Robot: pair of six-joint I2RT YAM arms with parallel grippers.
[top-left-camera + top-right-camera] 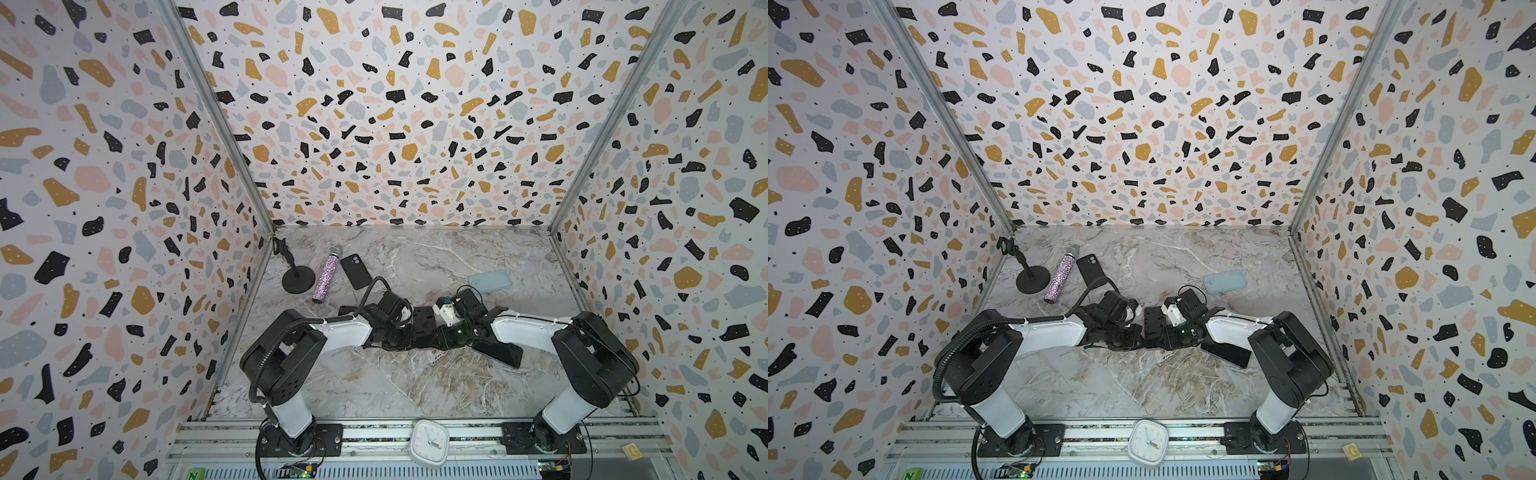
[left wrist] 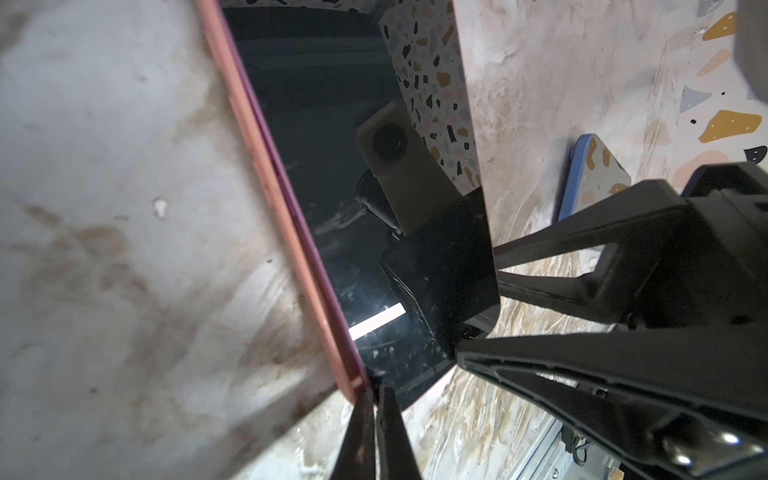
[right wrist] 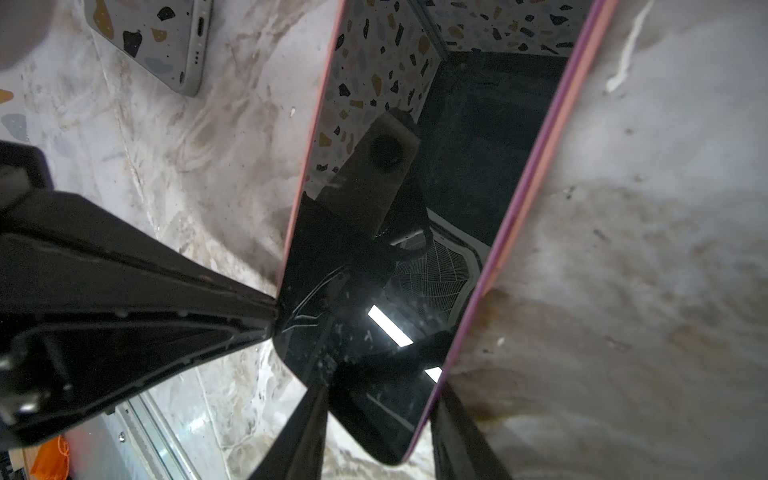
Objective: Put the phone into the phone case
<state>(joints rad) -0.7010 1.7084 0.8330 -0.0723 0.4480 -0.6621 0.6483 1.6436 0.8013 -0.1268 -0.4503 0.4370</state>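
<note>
The phone [image 2: 332, 166], with a black screen and a purple rim, lies face up in the pink phone case [image 2: 266, 174] on the marble table. In both top views it is a dark slab [image 1: 424, 328] [image 1: 1154, 328] between the two arms. My left gripper [image 2: 376, 390] is shut with nothing between its fingers, and its tips touch the case's corner. My right gripper [image 3: 382, 388] straddles one end of the phone [image 3: 478, 145]. One finger is on the pink case edge [image 3: 557, 137] and the other on the opposite side, so it is open around the phone's corner.
A black phone [image 1: 356, 271], a glittery microphone [image 1: 326, 274] and a black stand [image 1: 297, 278] sit at the back left. A light blue case [image 1: 489, 281] lies at the back right. Another black slab [image 1: 498, 351] lies under the right arm. A white clock [image 1: 430, 441] sits on the front rail.
</note>
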